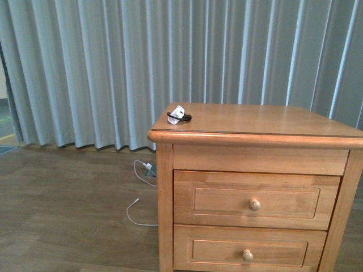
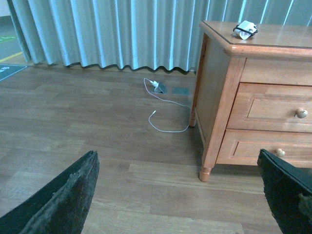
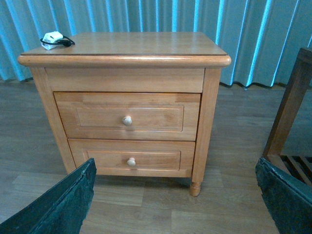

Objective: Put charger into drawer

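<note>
**1. Gripper state.** Nearest the lens in each wrist view are the dark fingers. The left gripper point(image 2: 176, 153) is spread wide and holds nothing. The right gripper point(image 3: 175, 163) is likewise fully apart and empty. Neither touches the bench. No arm appears in the front view.

**2. Task object.** The charger point(image 1: 179, 115) lies on top of the bench point(image 1: 272, 122), at its far left corner near the edge. The white plug block rests with the black cord bundled against it.

**3. Target.** The drawer point(image 1: 221, 201), the upper and taller of the two, is fully closed, its front flush with the frame. Its round knob point(image 1: 254, 204) is clear of obstruction. The lower drawer point(image 1: 210, 249) is also closed.

**4. Progress.** No step is complete, as far as the pictures show. Judged remaining:
- pull the drawer open by the knob;
- lift the charger from the top;
- place it inside.

Closing the drawer afterwards may also be wanted.

**5. Surface.** The bench top is smooth, honey-coloured wood with a rounded lip, and carries only the charger.

**6. Room.** The floor point(image 1: 68, 198) is brown wood plank. A thin white cable point(image 2: 165, 131) lies looped on it beside the left side of the bench; this is not the task object. Pale pleated curtains point(image 1: 113, 68) hang to the floor behind. The right wrist view shows a darker wooden frame point(image 3: 287, 112) standing apart on the bench's other side.
</note>
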`<act>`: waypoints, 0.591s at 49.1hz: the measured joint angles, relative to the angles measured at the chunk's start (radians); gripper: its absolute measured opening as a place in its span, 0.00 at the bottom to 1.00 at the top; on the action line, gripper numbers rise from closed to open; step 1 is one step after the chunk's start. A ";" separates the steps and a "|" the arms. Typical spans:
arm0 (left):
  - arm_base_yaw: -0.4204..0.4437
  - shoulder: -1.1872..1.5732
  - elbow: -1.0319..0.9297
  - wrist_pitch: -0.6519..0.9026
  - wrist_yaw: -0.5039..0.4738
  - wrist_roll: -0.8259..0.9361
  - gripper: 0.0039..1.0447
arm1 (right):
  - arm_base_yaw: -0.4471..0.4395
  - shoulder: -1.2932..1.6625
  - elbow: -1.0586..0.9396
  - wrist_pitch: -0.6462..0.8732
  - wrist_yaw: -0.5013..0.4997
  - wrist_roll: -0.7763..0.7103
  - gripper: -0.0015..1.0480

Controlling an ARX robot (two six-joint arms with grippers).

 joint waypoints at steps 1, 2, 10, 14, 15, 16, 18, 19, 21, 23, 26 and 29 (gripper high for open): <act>0.000 0.000 0.000 0.000 0.000 0.000 0.95 | 0.000 0.000 0.000 0.000 0.000 0.000 0.92; 0.000 0.000 0.000 0.000 0.000 0.000 0.95 | 0.000 0.000 0.000 0.000 0.000 0.000 0.92; 0.000 0.000 0.000 0.000 0.000 0.000 0.95 | 0.000 0.000 0.000 0.000 0.000 0.000 0.92; 0.000 0.000 0.000 0.000 0.000 0.000 0.95 | 0.000 0.000 0.000 0.000 0.000 0.000 0.92; 0.000 0.000 0.000 0.000 0.000 0.000 0.95 | 0.000 0.000 0.000 0.000 0.000 0.000 0.92; 0.000 0.000 0.000 0.000 0.000 0.000 0.95 | 0.000 0.000 0.000 0.000 0.000 0.000 0.92; 0.000 0.000 0.000 0.000 0.000 0.000 0.95 | 0.000 0.000 0.000 0.000 0.000 0.000 0.92; 0.000 0.000 0.000 0.000 0.000 0.000 0.95 | 0.000 0.000 0.000 0.000 0.000 0.000 0.92; 0.000 0.000 0.000 0.000 0.000 0.000 0.95 | 0.000 0.000 0.000 0.000 0.000 0.000 0.92; 0.000 0.000 0.000 0.000 0.000 0.000 0.95 | 0.000 0.000 0.000 0.000 0.000 0.000 0.92; 0.000 0.000 0.000 0.000 0.000 0.000 0.95 | 0.000 0.000 0.000 0.000 0.000 0.000 0.92; 0.000 0.000 0.000 0.000 0.000 0.000 0.95 | 0.000 0.000 0.000 0.000 0.000 0.000 0.92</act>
